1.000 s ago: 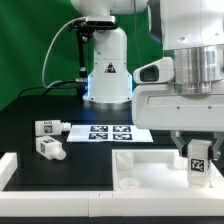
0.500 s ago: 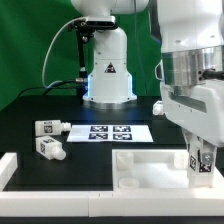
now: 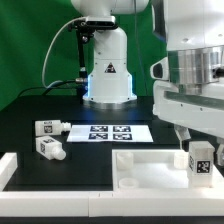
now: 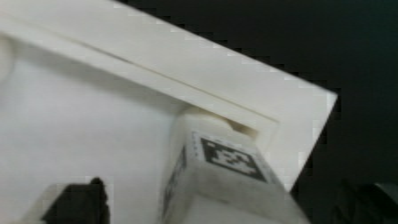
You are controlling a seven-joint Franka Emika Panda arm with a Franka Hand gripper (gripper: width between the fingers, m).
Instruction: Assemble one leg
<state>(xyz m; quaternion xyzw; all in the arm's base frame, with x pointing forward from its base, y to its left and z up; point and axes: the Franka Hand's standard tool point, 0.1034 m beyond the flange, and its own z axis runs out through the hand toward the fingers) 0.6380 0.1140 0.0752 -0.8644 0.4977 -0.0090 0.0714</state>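
Note:
A white leg (image 3: 200,160) with a black-and-white tag stands upright at the near corner of the large white panel (image 3: 145,168), at the exterior view's right. My gripper (image 3: 196,140) hangs straight over it, fingers on either side of its top. In the wrist view the leg (image 4: 222,165) stands between the jaws of the gripper (image 4: 214,205). One dark finger (image 4: 80,200) shows with a gap to the leg, so the jaws look open. The other finger blends into the dark table. Two more legs (image 3: 50,127) (image 3: 50,149) lie on the table at the exterior view's left.
The marker board (image 3: 110,132) lies on the black table behind the panel. The robot's white base (image 3: 108,70) stands at the back centre. A white raised border (image 3: 10,168) runs along the table's near left edge.
The gripper twisted about its vertical axis over the leg in the last second. The leg stays at the same panel corner, tag facing front again.

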